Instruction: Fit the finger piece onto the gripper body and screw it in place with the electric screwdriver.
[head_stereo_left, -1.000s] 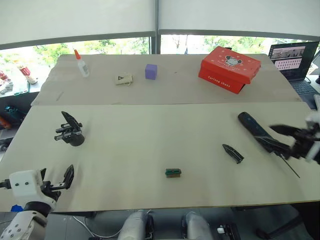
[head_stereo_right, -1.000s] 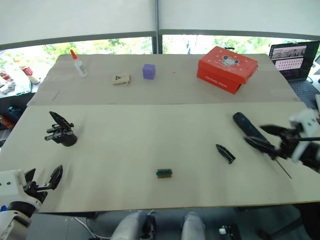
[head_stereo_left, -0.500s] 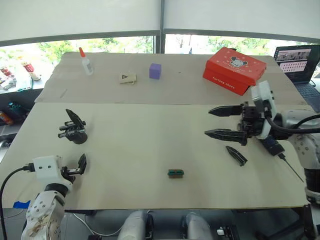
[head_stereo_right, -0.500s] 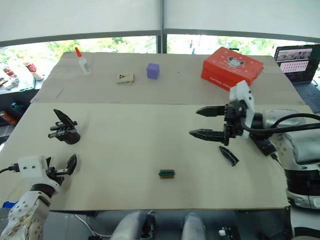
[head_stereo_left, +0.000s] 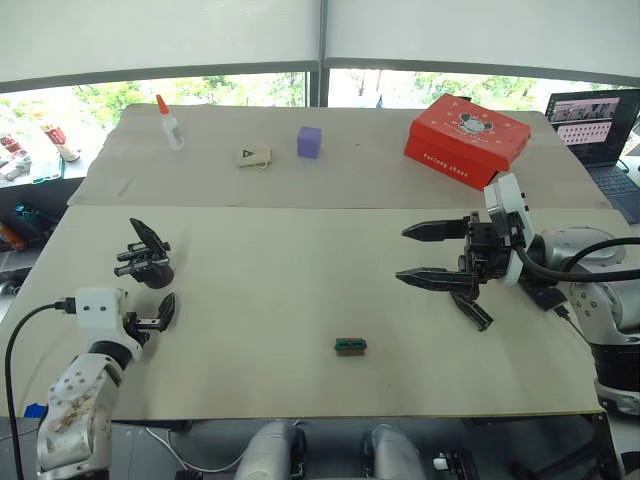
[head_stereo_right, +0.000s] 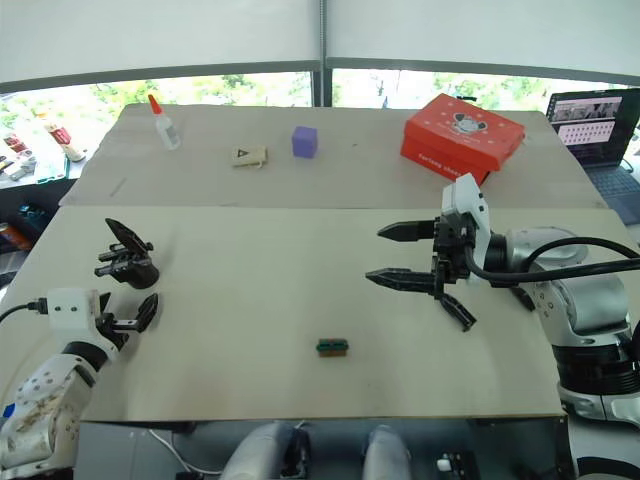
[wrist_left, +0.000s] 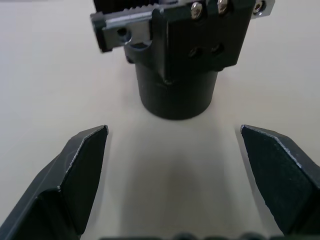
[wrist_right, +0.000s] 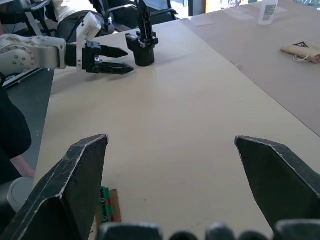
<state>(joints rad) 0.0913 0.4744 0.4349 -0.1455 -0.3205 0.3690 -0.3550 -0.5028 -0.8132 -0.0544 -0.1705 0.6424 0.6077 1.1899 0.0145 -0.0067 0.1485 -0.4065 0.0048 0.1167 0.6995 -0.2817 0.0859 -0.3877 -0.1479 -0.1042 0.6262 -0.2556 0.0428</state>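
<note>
From the head camera, a pale wooden bench (head_stereo_left: 300, 330) stretches toward a second board under wide windows with lowered blinds and greenery outside. On the far board stand a glue bottle (head_stereo_left: 168, 124), a small tan pouch (head_stereo_left: 251, 156), a purple cube (head_stereo_left: 309, 141) and a red box (head_stereo_left: 465, 141); a laptop (head_stereo_left: 596, 122) sits at the right edge. The gripper body (head_stereo_left: 147, 262) stands near the bench's left side, with the left pincer (head_stereo_left: 163, 313) just in front of it, fingers apart. The right pincer (head_stereo_left: 422, 254) hovers wide open over the right side, the finger piece (head_stereo_left: 472, 311) lying just beside and below it. A tiny green-and-black block (head_stereo_left: 350, 346) lies near the front centre.

At the left wrist, the gripper body (wrist_left: 175, 55) rises close ahead between the spread fingers (wrist_left: 75, 165), untouched.

At the right wrist, open fingers (wrist_right: 80, 175) frame bare bench, the left pincer (wrist_right: 112, 60) and the gripper body (wrist_right: 142, 47) far across, the block (wrist_right: 106, 210) close by
</note>
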